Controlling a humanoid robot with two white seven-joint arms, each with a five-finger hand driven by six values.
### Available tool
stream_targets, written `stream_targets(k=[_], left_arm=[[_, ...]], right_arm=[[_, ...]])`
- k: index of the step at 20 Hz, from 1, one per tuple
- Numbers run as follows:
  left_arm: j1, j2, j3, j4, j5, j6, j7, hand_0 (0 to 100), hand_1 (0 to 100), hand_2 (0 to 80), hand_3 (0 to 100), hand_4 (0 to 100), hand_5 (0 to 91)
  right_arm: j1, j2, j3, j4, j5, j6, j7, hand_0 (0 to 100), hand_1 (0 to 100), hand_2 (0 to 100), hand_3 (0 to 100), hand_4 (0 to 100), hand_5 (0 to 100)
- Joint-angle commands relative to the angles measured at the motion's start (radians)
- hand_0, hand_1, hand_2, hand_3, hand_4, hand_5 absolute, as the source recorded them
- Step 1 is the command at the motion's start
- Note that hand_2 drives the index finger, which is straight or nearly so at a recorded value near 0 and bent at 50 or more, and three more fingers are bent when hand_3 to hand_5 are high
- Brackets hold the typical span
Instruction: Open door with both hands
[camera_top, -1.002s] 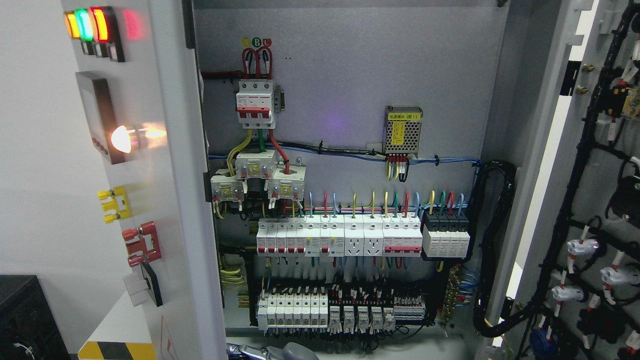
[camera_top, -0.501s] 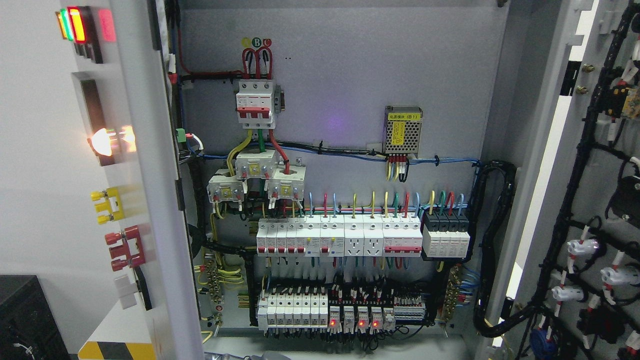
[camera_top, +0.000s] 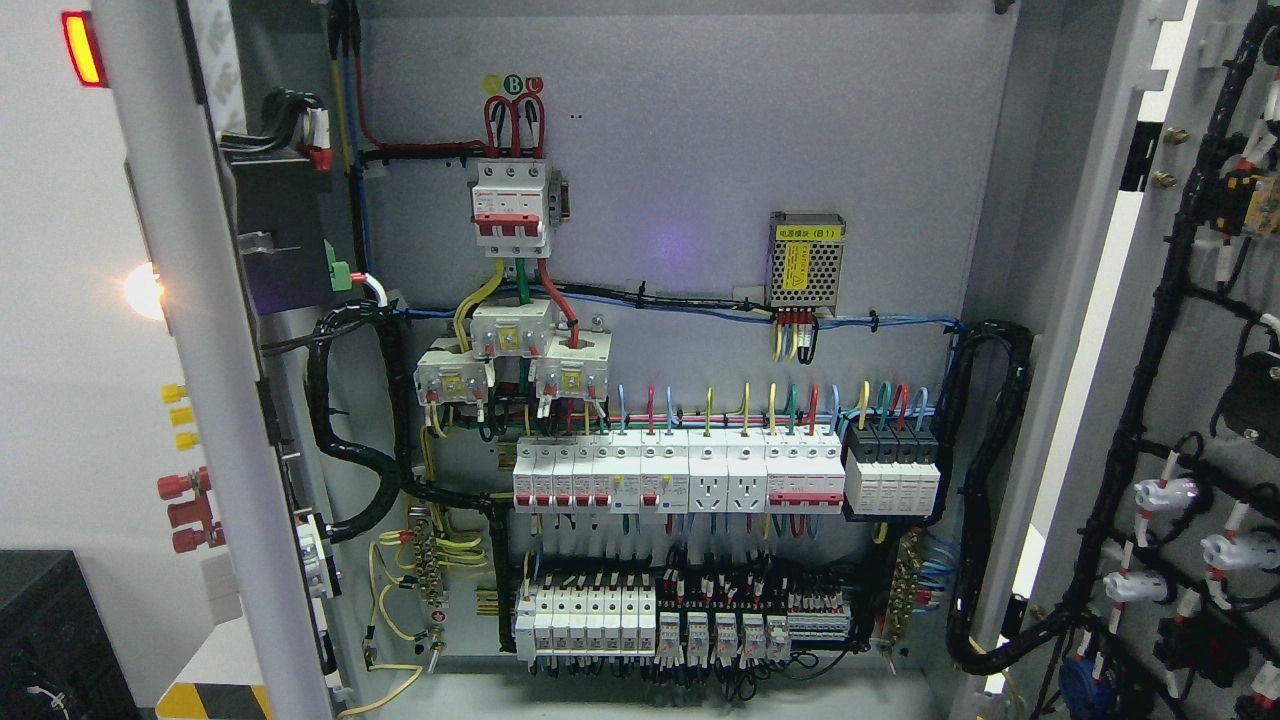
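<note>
Cabinet (camera_top: 690, 180): stood open, its grey back panel filling the centre of the head view.
Left door (camera_top: 215, 400): at 9 o'clock, swung outward so that it showed almost edge-on; a red lamp (camera_top: 82, 48) at its top, a glowing white lamp (camera_top: 145, 290) lower, then yellow terminals (camera_top: 178, 416) and red terminals (camera_top: 190, 510) on its outer face.
Right door (camera_top: 1180, 400): at 3 o'clock, wide open, inner face toward the camera, carrying a black harness (camera_top: 1150, 400) with white connectors.
Main breaker (camera_top: 512, 208): at 11 o'clock on the panel, three red wires looping into its top.
Power supply (camera_top: 806, 258): at 1 o'clock, a perforated case with a yellow label.
Breaker row (camera_top: 680, 470): across the centre, coloured wires entering from above; a black-topped block (camera_top: 893, 470) at its right end.
Lower row (camera_top: 680, 625): at 6 o'clock, white breakers left, relays and terminals right.
Black conduit (camera_top: 350, 400): looped from the left door's inner side toward the panel.
Black box (camera_top: 50, 640): at 8 o'clock, outside the cabinet.
Hands: neither appeared in the view; their state could not be told.
</note>
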Motion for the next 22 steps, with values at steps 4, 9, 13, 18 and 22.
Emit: stream_targets(k=[4, 9, 13, 18, 22], left_arm=[[0.012, 0.000, 0.000, 0.000, 0.000, 0.000, -0.003, 0, 0, 0.0, 0, 0, 0.0], [0.012, 0.000, 0.000, 0.000, 0.000, 0.000, -0.003, 0, 0, 0.0, 0, 0, 0.0], [0.012, 0.000, 0.000, 0.000, 0.000, 0.000, -0.004, 0, 0, 0.0, 0, 0, 0.0], [0.011, 0.000, 0.000, 0.000, 0.000, 0.000, -0.003, 0, 0, 0.0, 0, 0, 0.0], [0.012, 0.000, -0.002, 0.000, 0.000, 0.000, -0.003, 0, 0, 0.0, 0, 0, 0.0]], right_arm=[[-0.049, 0.052, 0.071, 0.019, 0.000, 0.002, -0.001, 0, 0, 0, 0, 0, 0], [-0.083, 0.071, 0.113, 0.034, 0.000, 0.002, 0.000, 0, 0, 0, 0, 0, 0], [-0.083, 0.071, 0.131, 0.042, 0.000, 0.001, -0.001, 0, 0, 0, 0, 0, 0], [-0.077, 0.057, 0.076, 0.050, 0.000, 0.001, -0.001, 0, 0, 0, 0, 0, 0], [-0.048, 0.038, -0.036, 0.061, 0.000, -0.001, -0.001, 0, 0, 0, 0, 0, 0]])
